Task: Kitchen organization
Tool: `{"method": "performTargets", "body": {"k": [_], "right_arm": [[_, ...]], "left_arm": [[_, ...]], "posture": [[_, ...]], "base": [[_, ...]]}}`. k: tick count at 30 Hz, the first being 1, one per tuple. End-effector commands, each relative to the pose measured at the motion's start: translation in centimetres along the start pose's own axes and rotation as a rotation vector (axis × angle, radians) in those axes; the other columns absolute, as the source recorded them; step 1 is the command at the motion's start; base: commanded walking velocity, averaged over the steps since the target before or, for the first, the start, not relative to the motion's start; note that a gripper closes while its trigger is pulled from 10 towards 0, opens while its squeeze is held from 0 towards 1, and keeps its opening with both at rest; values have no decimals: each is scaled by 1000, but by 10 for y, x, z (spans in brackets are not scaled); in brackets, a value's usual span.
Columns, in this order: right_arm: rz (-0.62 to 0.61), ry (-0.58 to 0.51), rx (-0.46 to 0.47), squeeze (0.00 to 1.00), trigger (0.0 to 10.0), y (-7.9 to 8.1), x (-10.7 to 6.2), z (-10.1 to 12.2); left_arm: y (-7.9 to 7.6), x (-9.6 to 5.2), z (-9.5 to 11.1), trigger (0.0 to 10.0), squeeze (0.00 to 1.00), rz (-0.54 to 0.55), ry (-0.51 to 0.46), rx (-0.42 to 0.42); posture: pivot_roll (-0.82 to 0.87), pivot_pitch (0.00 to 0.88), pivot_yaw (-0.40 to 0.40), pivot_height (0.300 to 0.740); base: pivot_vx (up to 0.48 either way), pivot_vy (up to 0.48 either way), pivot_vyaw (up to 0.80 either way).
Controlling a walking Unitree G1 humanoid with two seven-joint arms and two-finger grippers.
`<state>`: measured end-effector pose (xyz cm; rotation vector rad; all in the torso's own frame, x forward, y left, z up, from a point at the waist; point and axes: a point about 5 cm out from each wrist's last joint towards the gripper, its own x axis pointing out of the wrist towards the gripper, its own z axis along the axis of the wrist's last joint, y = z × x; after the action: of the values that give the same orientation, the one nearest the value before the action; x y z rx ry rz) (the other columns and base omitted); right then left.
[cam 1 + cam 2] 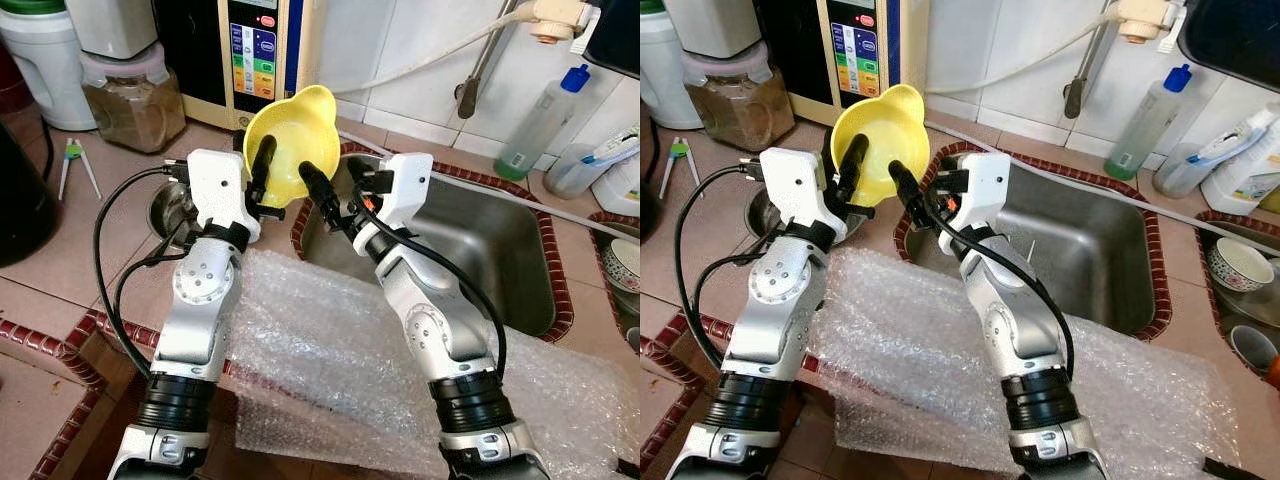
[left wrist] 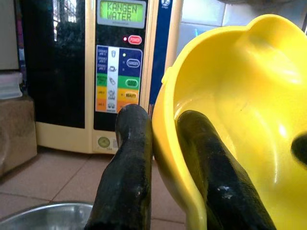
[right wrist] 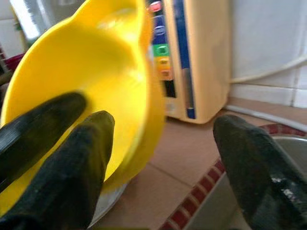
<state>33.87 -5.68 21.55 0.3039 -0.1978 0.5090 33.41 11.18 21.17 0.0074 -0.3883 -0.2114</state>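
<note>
A yellow plastic bowl [image 1: 295, 130] is held tilted above the counter, just left of the sink. My left gripper [image 1: 258, 150] is shut on its rim, one finger [image 2: 211, 163] inside the bowl and the other finger [image 2: 127, 158] outside it. My right gripper [image 1: 325, 175] stands open at the bowl's right edge. In the right wrist view, one of its fingers [image 3: 86, 158] lies in front of the bowl's inside [image 3: 96, 67]. The other finger [image 3: 254, 163] is well apart over the sink's corner. Whether it touches the bowl I cannot tell.
A steel sink [image 1: 480, 260] lies to the right. A steel bowl [image 1: 165, 205] sits on the counter under the left gripper. Bubble wrap [image 1: 320, 360] covers the front edge. A water machine [image 1: 255, 50], jar [image 1: 130, 95] and bottle [image 1: 535, 125] line the back wall.
</note>
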Motion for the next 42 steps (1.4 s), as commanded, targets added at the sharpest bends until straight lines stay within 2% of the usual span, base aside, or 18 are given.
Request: {"method": "performTargets", "body": {"k": [1, 12, 19, 25, 38, 39, 40, 41, 42], "right_arm": [[-36, -5, 20, 0, 0, -7, 1, 3], [-75, 17, 96, 0, 0, -12, 7, 2], [-30, 67, 94, 0, 0, -2, 12, -3], [-50, 131, 69, 0, 0, -1, 12, -12], [-180, 183, 47, 0, 0, -23, 8, -18], [-191, 183, 48, 0, 0, -25, 7, -18], [-196, 183, 49, 0, 0, -26, 7, -18], [-198, 183, 49, 0, 0, -27, 7, -18], [-202, 183, 50, 0, 0, -27, 7, -18]], "left_arm": [[-7, 0, 7, 0, 0, -35, -36, 6], [-12, -1, 9, 0, 0, -69, -52, -11], [-17, 0, 10, 0, 0, -92, -61, -15], [-17, -1, 11, 0, 0, -95, -68, -19], [-18, -1, 11, 0, 0, -93, -68, -12], [-18, -1, 10, 8353, 0, -102, -60, -6], [-19, -1, 10, 10000, 0, -107, -56, -10], [-19, -1, 9, 10000, 0, -110, -54, -13], [-19, -1, 9, 10000, 67, -113, -52, -19]], "posture": [[96, 100, -110, 740], [97, 101, -109, 740], [97, 102, -110, 740], [97, 103, -112, 740], [96, 102, -114, 740], [97, 103, -115, 740], [97, 103, -115, 740], [97, 103, -115, 740], [97, 103, -115, 740]], "base": [[0, 0, 0], [0, 0, 0], [0, 0, 0], [0, 0, 0], [0, 0, 0], [0, 0, 0], [0, 0, 0], [0, 0, 0], [0, 0, 0]]}}
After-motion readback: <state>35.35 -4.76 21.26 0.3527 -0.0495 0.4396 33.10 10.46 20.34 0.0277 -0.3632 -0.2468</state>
